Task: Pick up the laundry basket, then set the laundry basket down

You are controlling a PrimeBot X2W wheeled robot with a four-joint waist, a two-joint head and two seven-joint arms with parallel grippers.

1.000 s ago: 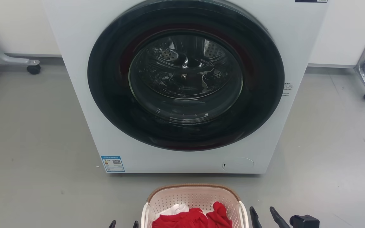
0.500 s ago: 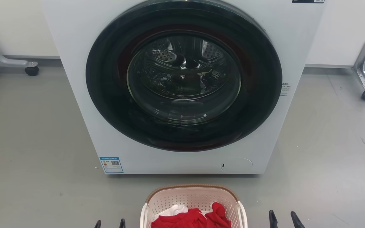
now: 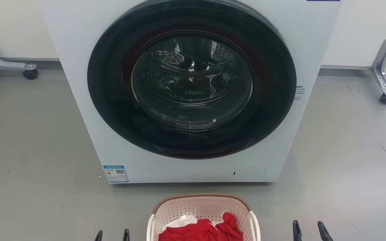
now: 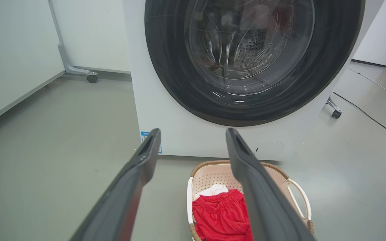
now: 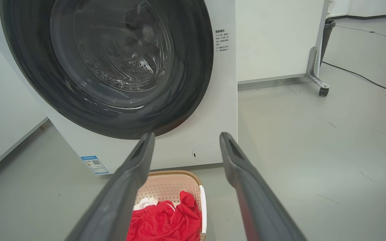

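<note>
While the laundry basket (image 3: 203, 208) stands on the grey floor (image 3: 28, 150) just in front of the white washer (image 3: 74, 83), both arms sit low at its sides; the left end effector (image 3: 112, 235) shows at the bottom edge of the head view to the basket's left, its two dark fingers spread apart with nothing between them; the right end effector (image 3: 311, 231) shows to the basket's right, likewise spread and empty; neither touches the basket, and a strip of bare floor lies between each and the white side handles. The basket holds a red garment (image 3: 199, 231) with a white cloth (image 3: 183, 221) tucked behind it. The washer's round dark door (image 3: 112, 100) is closed. In the left wrist view the left end effector (image 4: 193, 134) stands wide open above the basket (image 4: 213, 174); in the right wrist view the right end effector (image 5: 187, 137) is equally wide, the basket (image 5: 169, 187) low between its fingers. A blue label (image 3: 115, 173) sits at the washer's lower corner.
</note>
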